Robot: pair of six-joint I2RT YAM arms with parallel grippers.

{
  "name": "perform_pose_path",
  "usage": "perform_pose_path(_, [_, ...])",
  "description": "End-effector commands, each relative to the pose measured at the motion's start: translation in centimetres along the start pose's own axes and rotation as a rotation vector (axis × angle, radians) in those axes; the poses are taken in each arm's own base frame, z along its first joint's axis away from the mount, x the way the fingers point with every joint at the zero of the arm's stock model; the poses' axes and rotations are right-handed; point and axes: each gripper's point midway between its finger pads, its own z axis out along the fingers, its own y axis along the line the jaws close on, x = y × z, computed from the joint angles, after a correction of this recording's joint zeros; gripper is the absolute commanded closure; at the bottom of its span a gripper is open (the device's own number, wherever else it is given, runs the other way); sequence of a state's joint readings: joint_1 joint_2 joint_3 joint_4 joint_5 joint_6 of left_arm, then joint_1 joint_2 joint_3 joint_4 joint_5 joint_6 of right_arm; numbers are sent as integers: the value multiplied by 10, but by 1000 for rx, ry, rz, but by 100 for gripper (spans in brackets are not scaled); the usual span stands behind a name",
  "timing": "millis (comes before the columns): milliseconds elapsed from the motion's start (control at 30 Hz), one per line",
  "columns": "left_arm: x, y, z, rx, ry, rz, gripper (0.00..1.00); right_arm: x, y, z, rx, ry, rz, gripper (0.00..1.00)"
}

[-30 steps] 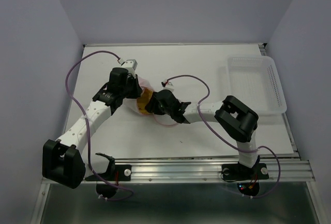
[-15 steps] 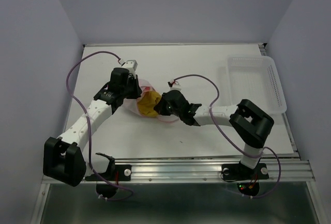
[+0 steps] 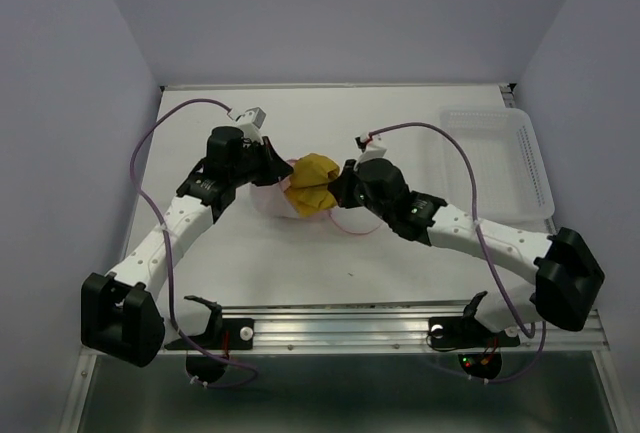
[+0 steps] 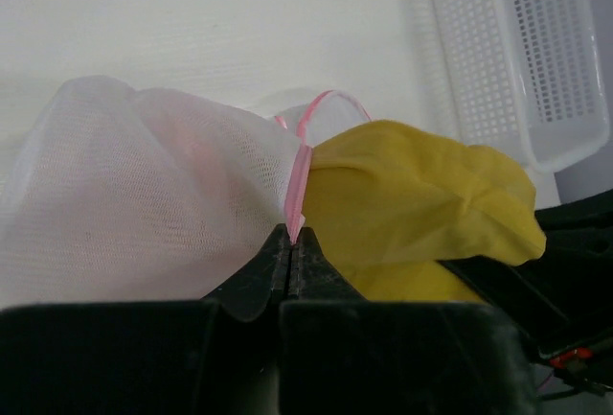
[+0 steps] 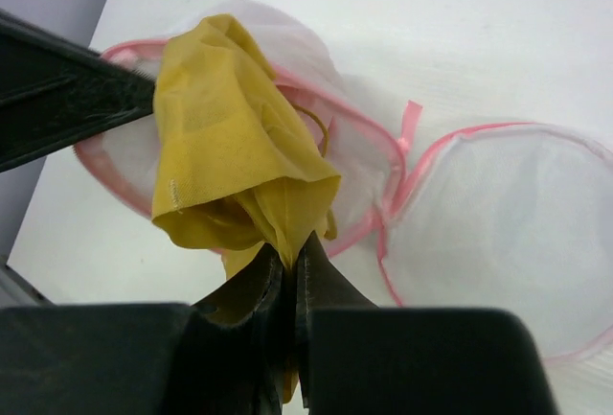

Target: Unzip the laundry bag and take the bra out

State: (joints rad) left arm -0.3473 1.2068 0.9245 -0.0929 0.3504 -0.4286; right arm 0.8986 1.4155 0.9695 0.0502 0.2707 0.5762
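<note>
Overhead, the 2 arms meet near the middle of the white worktop (image 3: 400, 123). The laundry bag (image 3: 268, 196), a small rounded pouch of translucent white mesh with pink trim, lies between them, just beside the left pincer (image 3: 277, 169). A crumpled yellow bra (image 3: 310, 182) of soft cloth bulges from the bag's right side, touching the right pincer (image 3: 336, 189). A clear perforated plastic tray (image 3: 541, 179) sits well apart at the right edge.

Next, the left wrist view shows the left pincer (image 4: 290, 242) with its jaws pressed fully together, nipping the bag's pink zipper trim. The fine-holed mesh of the bag (image 4: 144, 175) billows to the left of the tips. The smooth, matte yellow bra (image 4: 412, 195) swells to their right, against the trim. The tray (image 4: 536, 70) stands behind on the worktop.

Finally, the right wrist view shows the right pincer (image 5: 289, 257) clamped tight on a folded lower corner of the bra (image 5: 230, 127). The cloth rises from the tips in a rumpled mass with a stitched edge. Behind it the bag (image 5: 359, 151) lies unzipped in 2 rounded, pink-rimmed halves, 1 spread flat to the right. The bra hangs over the left half's rim, and whether any of it is inside cannot be told.
</note>
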Motion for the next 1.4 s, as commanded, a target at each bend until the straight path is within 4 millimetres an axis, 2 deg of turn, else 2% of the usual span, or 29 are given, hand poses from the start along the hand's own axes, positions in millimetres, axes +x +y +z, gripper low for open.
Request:
perform_pose_path(0, [-25, -39, -15, 148, -70, -5, 100, -35, -39, -21, 91, -68, -30, 99])
perform_pose_path(67, [-21, -42, -14, 181, -49, -12, 100, -53, -49, -33, 101, -99, -13, 99])
perform_pose_path(100, [-20, -39, -14, 179, -43, -18, 100, -62, -66, -37, 143, -112, 1, 99])
perform_pose_path(200, [-13, -22, -10, 149, -26, -29, 100, -93, -87, -54, 173, -165, 27, 99])
perform_pose_path(233, [-14, -18, -6, 146, -34, -27, 100, -99, -88, -58, 168, -173, 28, 99])
perform_pose_path(267, [-8, -10, -4, 132, -20, -36, 100, -113, -86, -67, 157, -204, 31, 99])
perform_pose_path(367, [3, 8, 3, 109, 14, -42, 100, -131, -87, -80, 167, -241, 17, 99])
perform_pose_path(400, [5, 14, 4, 102, 20, -49, 100, -143, -86, -88, 180, -274, 12, 99])
perform_pose_path(500, [11, 13, 4, 129, 45, -52, 100, -167, -86, -102, 211, -328, -8, 99])
perform_pose_path(633, [10, 20, 1, 90, 27, -36, 100, -201, -102, -120, 326, -427, -29, 99])
perform_pose_path(767, [10, 22, -1, 82, 24, -31, 100, -227, -143, -131, 474, -492, -4, 99])
perform_pose_path(800, [10, 22, -1, 80, 23, -31, 100, -234, -163, -138, 532, -517, 20, 99])
perform_pose_path(833, [11, 22, -1, 78, 24, -30, 100, -238, -175, -141, 564, -530, 40, 99])
perform_pose_path(867, [10, 23, -1, 75, 23, -31, 100, -238, -189, -141, 595, -536, 74, 99])
perform_pose_path(900, [10, 24, 0, 72, 23, -32, 100, -243, -217, -152, 661, -561, 111, 99])
perform_pose_path(967, [15, 27, 0, 58, 42, -39, 100, -244, -241, -154, 676, -569, 185, 99])
perform_pose_path(1000, [16, 27, 0, 58, 44, -38, 100, -234, -261, -152, 701, -557, 219, 99])
perform_pose_path(1033, [15, 27, 0, 59, 43, -39, 100, -235, -274, -154, 703, -581, 249, 99])
perform_pose_path(1067, [16, 27, 0, 56, 45, -40, 100, -227, -305, -158, 723, -589, 324, 99])
perform_pose_path(1100, [17, 28, 0, 56, 46, -44, 100, -217, -320, -159, 735, -574, 365, 99])
perform_pose_path(1167, [18, 27, 0, 58, 51, -47, 100, -211, -349, -162, 723, -587, 456, 99])
perform_pose_path(1200, [18, 27, 0, 60, 50, -46, 100, -199, -365, -155, 732, -566, 487, 99])
perform_pose_path(1267, [18, 27, 0, 63, 53, -48, 100, -190, -382, -150, 728, -548, 530, 99])
perform_pose_path(1367, [18, 26, 0, 64, 53, -48, 100, -172, -400, -133, 738, -491, 577, 99])
